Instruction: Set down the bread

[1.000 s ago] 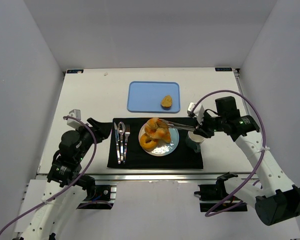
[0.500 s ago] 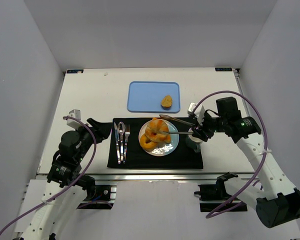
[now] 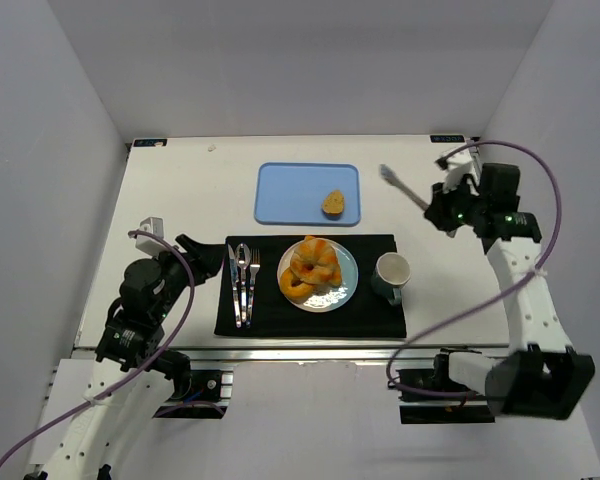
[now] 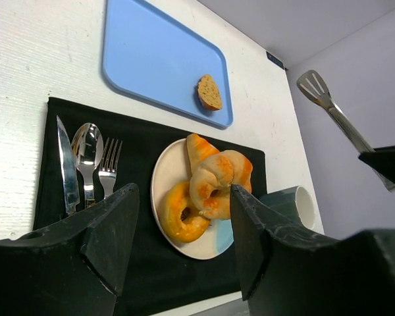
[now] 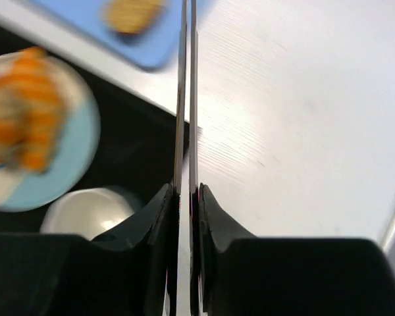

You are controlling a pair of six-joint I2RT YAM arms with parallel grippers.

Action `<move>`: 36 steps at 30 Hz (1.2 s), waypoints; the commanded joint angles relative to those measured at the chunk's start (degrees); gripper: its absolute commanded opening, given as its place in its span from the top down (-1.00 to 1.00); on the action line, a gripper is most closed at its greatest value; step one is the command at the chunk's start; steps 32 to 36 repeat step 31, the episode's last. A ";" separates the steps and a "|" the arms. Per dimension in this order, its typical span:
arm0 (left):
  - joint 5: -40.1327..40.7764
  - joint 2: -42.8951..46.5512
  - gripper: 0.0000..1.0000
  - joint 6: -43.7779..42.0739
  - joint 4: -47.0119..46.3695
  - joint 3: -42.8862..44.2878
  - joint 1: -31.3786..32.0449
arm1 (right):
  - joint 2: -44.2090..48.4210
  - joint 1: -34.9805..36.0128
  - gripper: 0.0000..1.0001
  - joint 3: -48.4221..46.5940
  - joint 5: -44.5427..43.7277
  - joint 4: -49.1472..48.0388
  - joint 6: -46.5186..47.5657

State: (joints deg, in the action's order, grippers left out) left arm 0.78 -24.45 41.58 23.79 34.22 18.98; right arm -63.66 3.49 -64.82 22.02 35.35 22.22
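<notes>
The bread (image 3: 313, 268) is a golden-brown pile on the white-and-blue plate (image 3: 348, 285): a ring bun (image 4: 179, 212), a knotted roll (image 4: 214, 187) and a croissant (image 4: 199, 148). It shows blurred in the right wrist view (image 5: 20, 131). My right gripper (image 3: 442, 212) is shut on metal tongs (image 3: 400, 185), held in the air right of the blue tray (image 3: 290, 190), well away from the plate. The tongs (image 5: 186, 99) are pressed together and hold nothing. My left gripper (image 3: 205, 255) is open and empty, left of the placemat; its jaws frame the plate in the left wrist view (image 4: 181, 197).
A brown bread slice (image 3: 333, 204) lies on the blue tray. A knife, spoon and fork (image 3: 242, 280) lie on the black placemat (image 3: 270, 318) left of the plate. A teal mug (image 3: 390, 272) stands right of the plate.
My right gripper has lifted the tongs off the plate and swung them back and to the right, past the mug. The bread stays on the plate. The left arm has not moved.
</notes>
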 commanded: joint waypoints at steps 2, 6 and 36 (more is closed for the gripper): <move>-2.97 -1.65 -0.34 -0.62 -2.78 0.33 0.09 | -7.60 -12.61 0.77 2.58 -5.83 -8.61 -9.73; -4.99 -3.32 -0.34 -0.80 -6.46 -0.73 0.00 | -12.71 -18.95 0.69 10.48 -9.09 -16.79 -10.18; -21.16 -23.89 -0.37 -3.79 -18.25 -0.47 0.09 | -9.64 -21.42 -0.79 -0.12 -0.68 -4.33 3.97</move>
